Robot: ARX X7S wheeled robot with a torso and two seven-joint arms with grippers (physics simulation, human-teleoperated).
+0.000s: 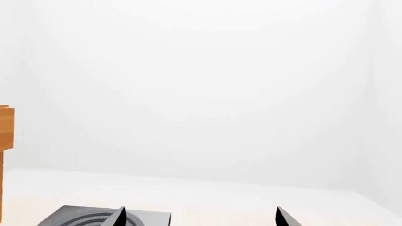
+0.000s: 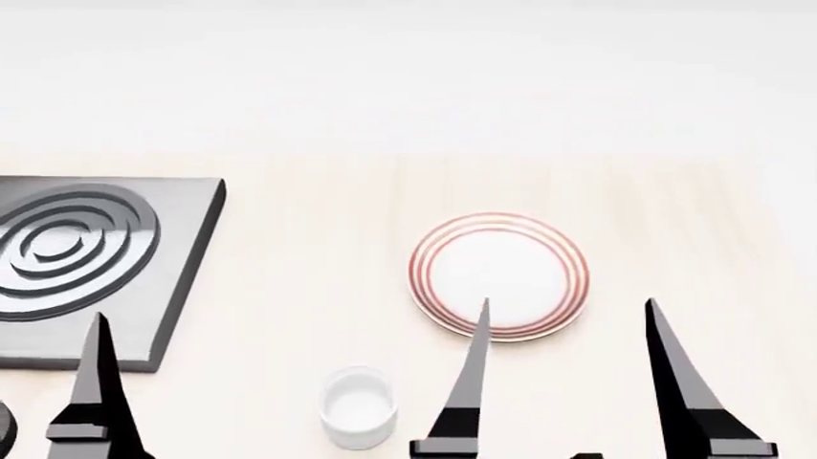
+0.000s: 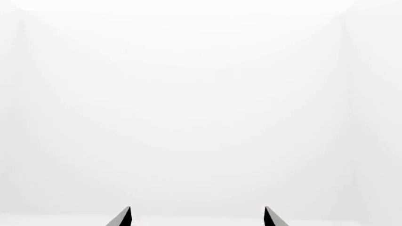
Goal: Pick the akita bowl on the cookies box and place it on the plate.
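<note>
The plate [image 2: 500, 275] serves as the reference landmark: a round, shallow white dish with thin red concentric rings around its rim, lying flat on the pale wooden tabletop [image 2: 320, 239]. Its centre is bare; nothing rests on it.

Surrounding items:
- A small plain white cup [image 2: 356, 407] stands upright, nearer the robot than the plate and to the plate's left, well apart from it.
- A dark grey stove plate [image 2: 90, 258] with raised concentric rings lies flat far to the plate's left. In the left wrist view its corner [image 1: 94, 217] shows low between the fingers, with an orange-brown wooden object [image 1: 5, 141] at the frame edge, too cropped to identify.

Grippers:
- The right gripper [image 2: 568, 320] hovers with its jaws spread wide and nothing between them. One dark fingertip [image 2: 481, 325] overlaps the plate's near rim in the head view; the other lies off the plate's right side.
- The left gripper [image 1: 201, 217] is likewise spread and empty in its wrist view; the head view shows only one finger [image 2: 96, 382], near the stove plate's front edge.

The akita bowl and the cookies box appear in no view.
</note>
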